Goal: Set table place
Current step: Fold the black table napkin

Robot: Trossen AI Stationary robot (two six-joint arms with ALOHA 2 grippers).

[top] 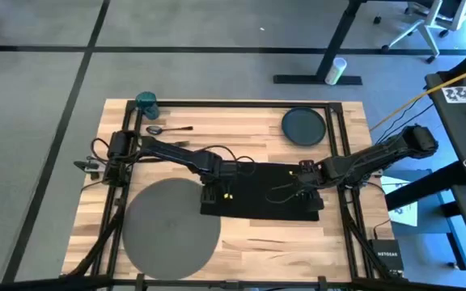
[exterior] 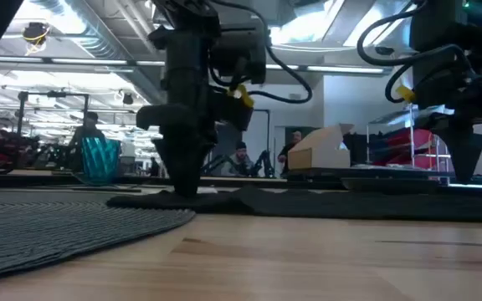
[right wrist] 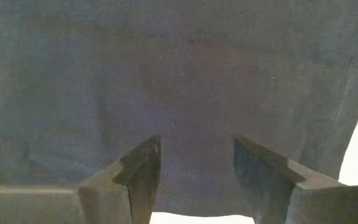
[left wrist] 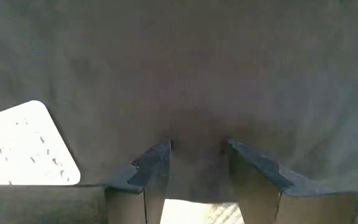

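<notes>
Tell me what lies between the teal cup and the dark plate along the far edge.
Only bare table, seen in the high view, between teal cup and dark plate; the spoon lies nearer.

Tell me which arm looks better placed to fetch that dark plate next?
Probably the right: its gripper sits on the napkin's right end, nearer the dark plate at the far right. The left gripper is farther away.

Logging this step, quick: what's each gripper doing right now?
Left gripper: open, fingers down at the edge of the black napkin, not gripping it yet.
Right gripper: open, down at the napkin's other end, nothing held.
</notes>
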